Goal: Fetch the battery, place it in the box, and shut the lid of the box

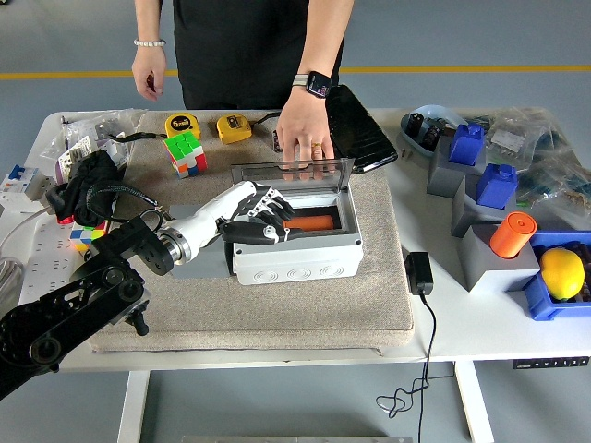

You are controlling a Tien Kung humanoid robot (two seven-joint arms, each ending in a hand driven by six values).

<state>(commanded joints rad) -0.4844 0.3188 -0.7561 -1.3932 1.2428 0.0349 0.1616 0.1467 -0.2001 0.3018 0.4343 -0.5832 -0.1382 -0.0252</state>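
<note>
Now my left robot hand (261,224) hovers at the box's (295,258) left rim, fingers loosely curled, holding nothing. Orange battery (314,223) lies flat inside, long axis running left-right across frame. Person's hand (302,138) steadies the raised lid (291,171).

No legible text, labels or numbers on any object except the "5m" on a yellow tape measure.

Box (295,261) matt grey plastic; lid (292,173) clear, glossy; mat (369,295) probably rough cloth.
</note>
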